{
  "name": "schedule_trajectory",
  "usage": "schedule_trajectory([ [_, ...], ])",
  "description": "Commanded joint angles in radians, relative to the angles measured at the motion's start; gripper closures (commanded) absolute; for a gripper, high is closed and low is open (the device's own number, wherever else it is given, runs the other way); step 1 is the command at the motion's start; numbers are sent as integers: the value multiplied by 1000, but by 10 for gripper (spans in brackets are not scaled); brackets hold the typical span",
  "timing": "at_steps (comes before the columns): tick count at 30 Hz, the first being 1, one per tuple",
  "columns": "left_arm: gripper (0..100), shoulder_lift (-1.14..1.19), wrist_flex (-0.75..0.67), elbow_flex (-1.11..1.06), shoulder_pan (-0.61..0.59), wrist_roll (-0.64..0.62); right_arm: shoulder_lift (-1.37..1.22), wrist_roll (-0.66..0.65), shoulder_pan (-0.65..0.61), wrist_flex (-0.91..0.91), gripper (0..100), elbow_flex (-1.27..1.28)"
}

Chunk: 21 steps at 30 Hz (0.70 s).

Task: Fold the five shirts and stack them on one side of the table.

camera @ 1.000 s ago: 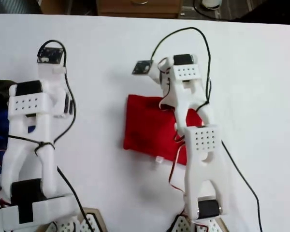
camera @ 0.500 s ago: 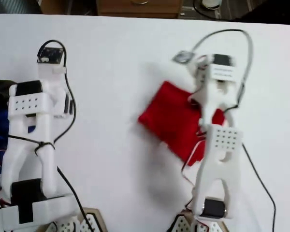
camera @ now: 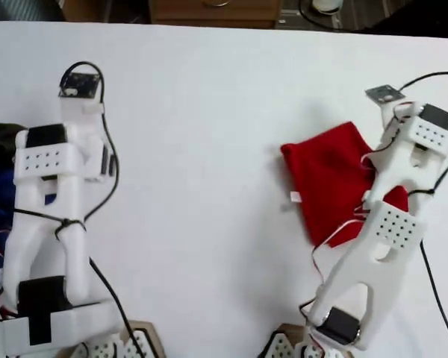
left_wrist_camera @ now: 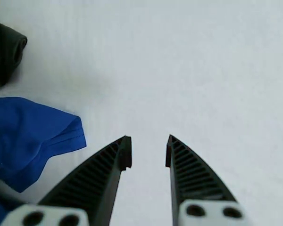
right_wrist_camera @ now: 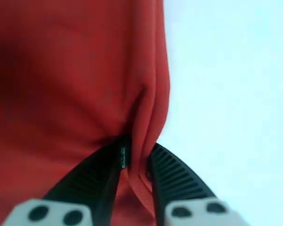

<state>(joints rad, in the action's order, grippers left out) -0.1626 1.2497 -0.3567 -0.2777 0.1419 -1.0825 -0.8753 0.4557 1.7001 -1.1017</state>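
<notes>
White table (camera: 209, 89) carried three garments and two arms. One folded red shirt (camera: 325, 175) lay toward its right side, a ridge of its cloth pinched between the clenched fingers of the right gripper (right_wrist_camera: 137, 157). Well apart, at the left edge, one crumpled blue shirt (left_wrist_camera: 28, 136) lay near one dark bundled garment (left_wrist_camera: 4, 52). The left gripper (left_wrist_camera: 146, 150) hung beside the blue shirt, jaws spread, grasping nothing.

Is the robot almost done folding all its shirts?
Not nearly. The red shirt looks folded into a rectangle, and the right gripper is pinching its cloth near the right side of the table. The blue shirt and a dark garment lie crumpled at the left, unfolded, by the open left gripper. Nothing is stacked yet.
</notes>
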Motion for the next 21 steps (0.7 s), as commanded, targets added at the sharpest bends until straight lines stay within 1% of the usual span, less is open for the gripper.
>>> schedule_trajectory([
  [1,849,-52,6,5,38,0,4,9,56,4,976,-83],
  [7,849,-52,5,5,44,0,2,72,145,-12,976,-149],
  [10,849,-52,5,5,44,0,1,69,151,-8,976,-115],
  [15,849,-52,6,5,44,0,12,69,124,-5,964,-103],
  [19,849,-52,20,7,43,0,51,71,114,-2,843,-112],
  [21,849,-52,20,5,40,0,90,69,108,-2,802,-115],
])
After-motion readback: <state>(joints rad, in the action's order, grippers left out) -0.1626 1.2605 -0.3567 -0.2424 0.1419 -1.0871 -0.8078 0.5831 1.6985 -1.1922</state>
